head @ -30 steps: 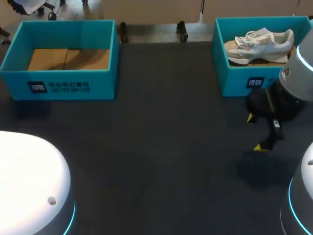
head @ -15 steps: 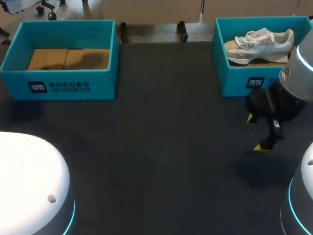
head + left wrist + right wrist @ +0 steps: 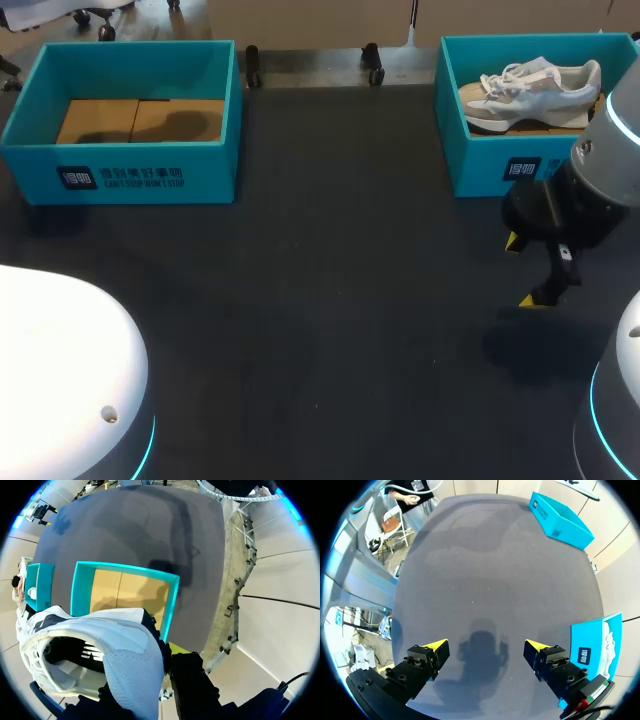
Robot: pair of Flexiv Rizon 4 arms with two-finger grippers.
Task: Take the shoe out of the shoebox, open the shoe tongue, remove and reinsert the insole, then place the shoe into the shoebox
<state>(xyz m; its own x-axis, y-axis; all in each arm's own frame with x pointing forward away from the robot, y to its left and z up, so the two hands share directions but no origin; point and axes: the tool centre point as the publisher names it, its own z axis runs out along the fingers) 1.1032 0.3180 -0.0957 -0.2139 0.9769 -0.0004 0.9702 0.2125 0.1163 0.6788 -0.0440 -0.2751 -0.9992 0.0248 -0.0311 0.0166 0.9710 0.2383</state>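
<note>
In the left wrist view my left gripper (image 3: 162, 655) is shut on a white shoe (image 3: 95, 640) with a grey-blue heel, held high over the empty teal shoebox (image 3: 125, 571) with its brown cardboard floor. That gripper is out of the head view, where the empty shoebox (image 3: 120, 175) stands at the back left. A second white shoe (image 3: 530, 90) lies in another teal box (image 3: 480, 165) at the back right. My right gripper (image 3: 522, 271) hangs open just in front of that box, nothing between its fingers (image 3: 486, 647).
The dark table (image 3: 330, 300) stretches bare between the two boxes and toward the front. My left arm's white housing (image 3: 60, 380) fills the front left corner. The right arm's housing (image 3: 620, 400) stands at the front right.
The left arm's white housing has shifted slightly in the head view. The right gripper and both boxes stay where they were.
</note>
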